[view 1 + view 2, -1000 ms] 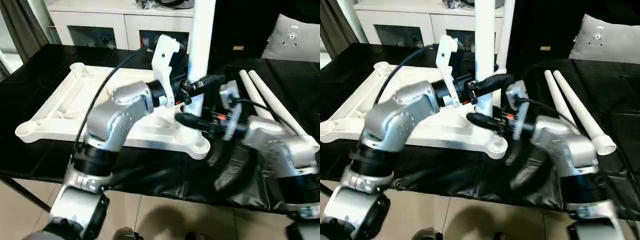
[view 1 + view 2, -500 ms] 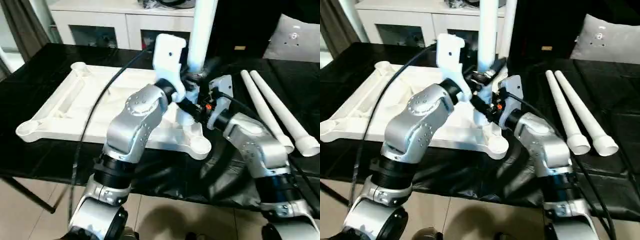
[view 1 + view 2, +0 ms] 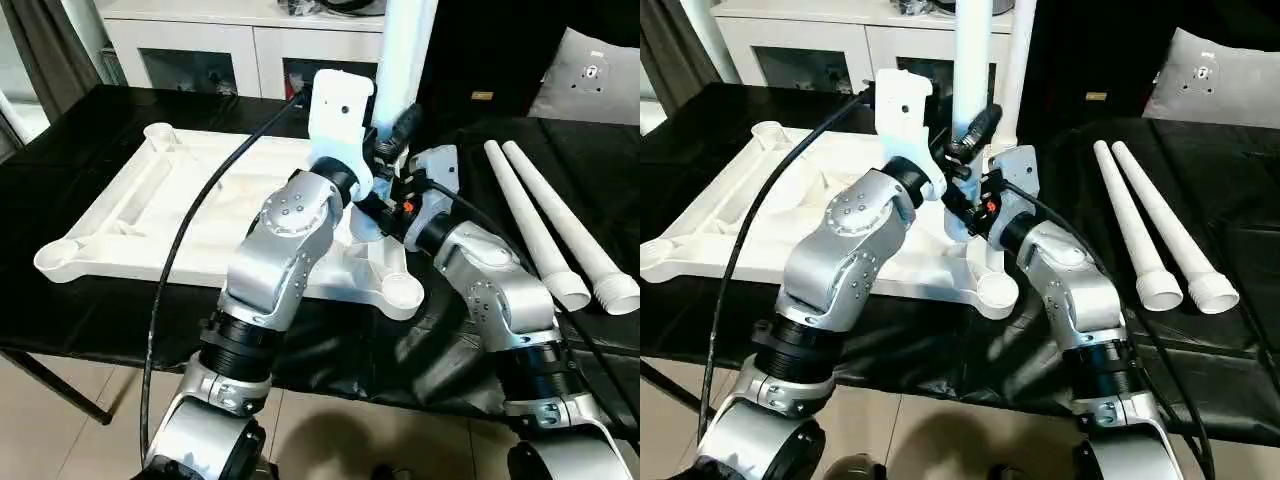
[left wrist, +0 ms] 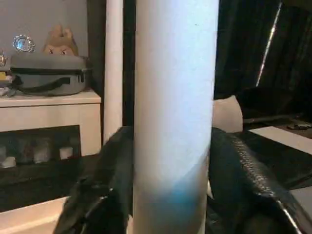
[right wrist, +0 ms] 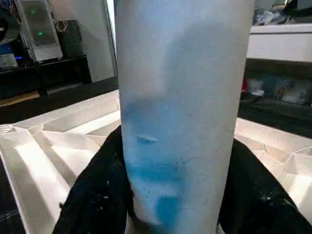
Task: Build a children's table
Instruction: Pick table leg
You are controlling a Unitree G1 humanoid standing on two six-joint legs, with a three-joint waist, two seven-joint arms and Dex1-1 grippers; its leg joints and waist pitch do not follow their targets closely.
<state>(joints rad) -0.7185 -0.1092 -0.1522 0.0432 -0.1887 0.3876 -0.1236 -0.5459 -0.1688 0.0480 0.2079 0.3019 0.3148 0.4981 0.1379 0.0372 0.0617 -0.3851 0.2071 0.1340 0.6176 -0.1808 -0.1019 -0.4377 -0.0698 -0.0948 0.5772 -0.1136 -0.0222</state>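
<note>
Now both grippers clamp one upright leg at the near right corner of the tabletop.

You have the tabletop [image 3: 160, 215] lying underside up on the black worktop [image 3: 90, 310], its near right corner socket [image 3: 400, 290] close to the front edge; bare black surface lies to its left and between it and the two spare legs [image 3: 1150, 230] on the right. Behind it, the white cabinet [image 3: 200, 50] stands close. The upright leg [image 3: 972, 60] is held above the ribbed underside, a second upright leg [image 3: 1012, 70] just behind. Your left gripper [image 4: 170, 195] and right gripper [image 5: 180, 195] each have black fingers pressed on opposite sides of it, half open.
</note>
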